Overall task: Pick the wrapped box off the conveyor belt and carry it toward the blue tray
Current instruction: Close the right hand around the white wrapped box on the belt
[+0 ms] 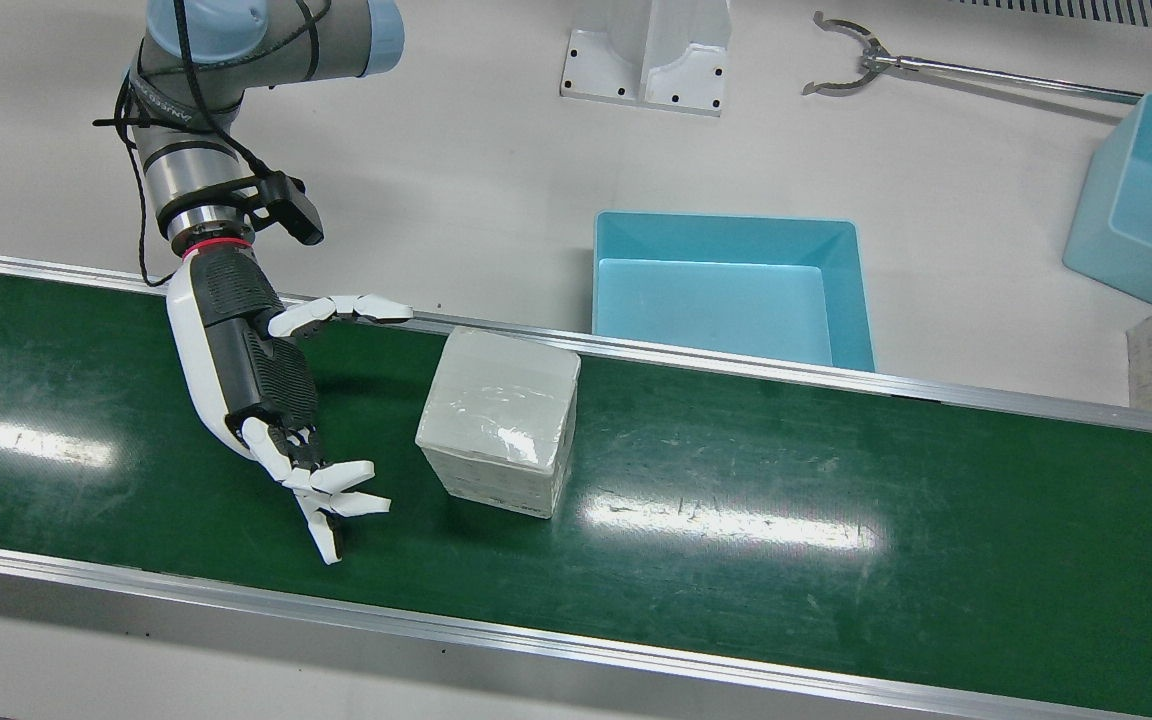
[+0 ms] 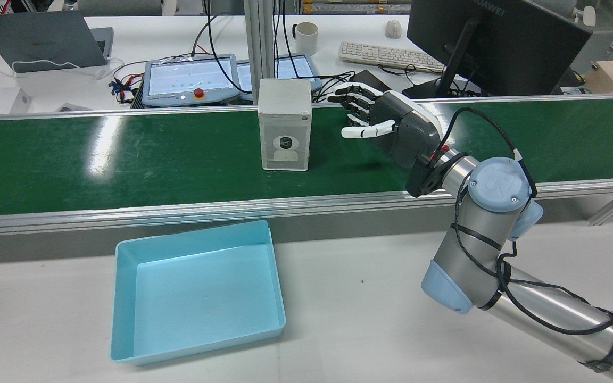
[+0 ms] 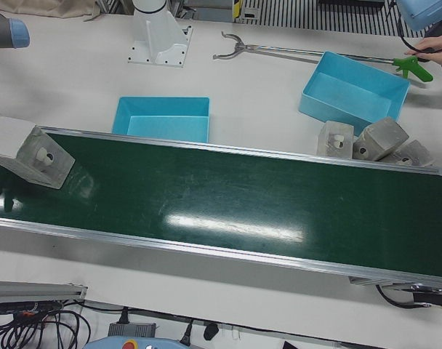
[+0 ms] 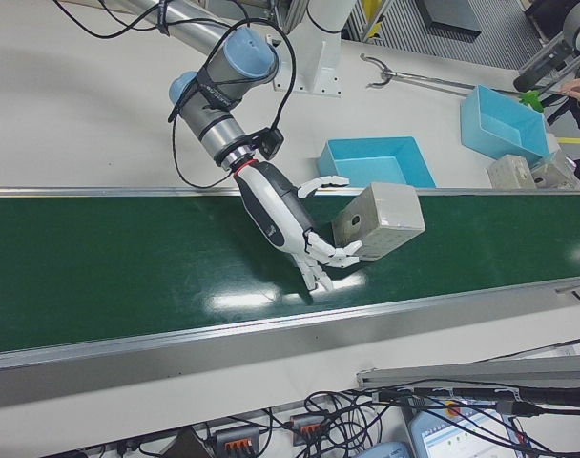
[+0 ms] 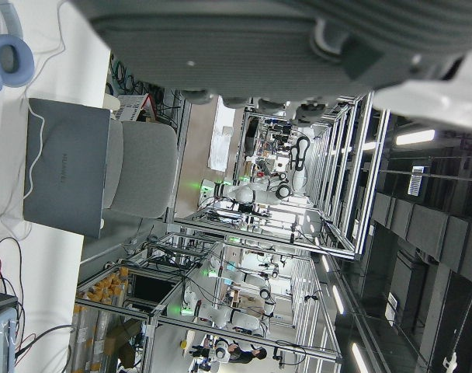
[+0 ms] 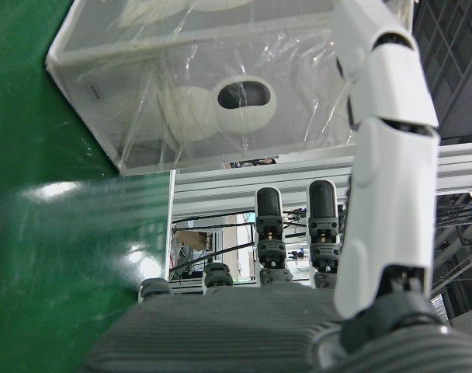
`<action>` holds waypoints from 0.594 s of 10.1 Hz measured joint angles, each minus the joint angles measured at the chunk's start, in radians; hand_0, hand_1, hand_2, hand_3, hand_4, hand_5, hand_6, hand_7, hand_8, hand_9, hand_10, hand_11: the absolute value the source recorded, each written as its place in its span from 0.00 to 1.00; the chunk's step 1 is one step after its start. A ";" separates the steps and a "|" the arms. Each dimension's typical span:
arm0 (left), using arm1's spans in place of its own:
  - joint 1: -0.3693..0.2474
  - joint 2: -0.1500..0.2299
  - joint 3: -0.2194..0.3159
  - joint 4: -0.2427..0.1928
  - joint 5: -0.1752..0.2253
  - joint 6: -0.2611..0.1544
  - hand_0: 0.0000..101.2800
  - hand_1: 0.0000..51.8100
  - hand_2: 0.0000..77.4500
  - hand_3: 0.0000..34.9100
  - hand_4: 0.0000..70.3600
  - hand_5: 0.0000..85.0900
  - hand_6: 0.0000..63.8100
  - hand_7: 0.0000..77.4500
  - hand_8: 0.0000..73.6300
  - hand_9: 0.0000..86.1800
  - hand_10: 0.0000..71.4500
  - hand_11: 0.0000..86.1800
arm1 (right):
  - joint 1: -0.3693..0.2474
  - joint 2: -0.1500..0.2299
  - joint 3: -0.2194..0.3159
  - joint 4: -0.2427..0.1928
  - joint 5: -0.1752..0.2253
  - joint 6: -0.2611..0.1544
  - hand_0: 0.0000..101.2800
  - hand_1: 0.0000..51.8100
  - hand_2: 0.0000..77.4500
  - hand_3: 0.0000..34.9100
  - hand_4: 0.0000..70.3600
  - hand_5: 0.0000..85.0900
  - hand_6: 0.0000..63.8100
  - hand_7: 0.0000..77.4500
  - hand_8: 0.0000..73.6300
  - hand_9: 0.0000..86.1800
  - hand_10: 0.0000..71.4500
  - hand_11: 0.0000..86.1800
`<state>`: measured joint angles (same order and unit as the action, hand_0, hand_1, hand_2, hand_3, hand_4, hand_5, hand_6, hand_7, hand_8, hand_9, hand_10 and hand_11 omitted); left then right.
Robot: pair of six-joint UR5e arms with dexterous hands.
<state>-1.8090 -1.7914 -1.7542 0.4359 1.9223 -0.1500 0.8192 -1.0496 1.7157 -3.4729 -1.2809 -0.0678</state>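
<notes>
1. My right hand (image 1: pixel 276 400) hovers low over the conveyor belt (image 1: pixel 736 520) with its fingers spread wide and nothing in it. The palm faces the wrapped box (image 1: pixel 498 432).
2. The box stands upright on the belt just beyond my fingertips, in line with the palm. In the front view there is a clear strip of green between the fingers (image 1: pixel 336 500) and the box, so I judge there is no contact yet.
3. The thumb (image 1: pixel 351 312) reaches along the belt's far rail, and the other fingers sit nearer the operators' edge, so the box fits between them if I push the hand forward.
4. The blue tray (image 1: pixel 726 290) sits on the tabletop beyond the box and off to the thumb's side, past the belt rail. It is empty.
5. My left hand shows only as a blurred grey edge in its own camera; I cannot tell its state.
6. So far only the approach is made. Closing on the box, lifting it and carrying it to the tray are all left.
</notes>
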 joint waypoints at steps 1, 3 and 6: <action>0.000 0.000 0.000 0.000 0.000 0.000 0.00 0.00 0.01 0.00 0.00 0.01 0.00 0.00 0.00 0.00 0.00 0.00 | 0.000 0.001 0.000 0.000 0.000 0.000 0.47 0.28 0.27 0.52 0.18 0.41 0.09 0.32 0.00 0.07 0.00 0.01; 0.000 0.000 0.000 0.000 0.000 0.000 0.00 0.00 0.01 0.00 0.00 0.01 0.00 0.00 0.00 0.00 0.00 0.00 | 0.000 0.003 0.001 0.000 0.000 0.000 0.47 0.32 0.26 0.52 0.18 0.41 0.09 0.32 0.00 0.07 0.00 0.01; 0.000 0.000 0.000 0.000 0.000 0.000 0.00 0.00 0.01 0.00 0.00 0.01 0.00 0.00 0.00 0.00 0.00 0.00 | -0.001 0.007 0.001 0.000 0.001 0.000 0.47 0.29 0.26 0.52 0.19 0.41 0.09 0.32 0.00 0.07 0.00 0.01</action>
<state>-1.8089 -1.7914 -1.7541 0.4360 1.9222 -0.1500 0.8182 -1.0428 1.7167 -3.4729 -1.2795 -0.0678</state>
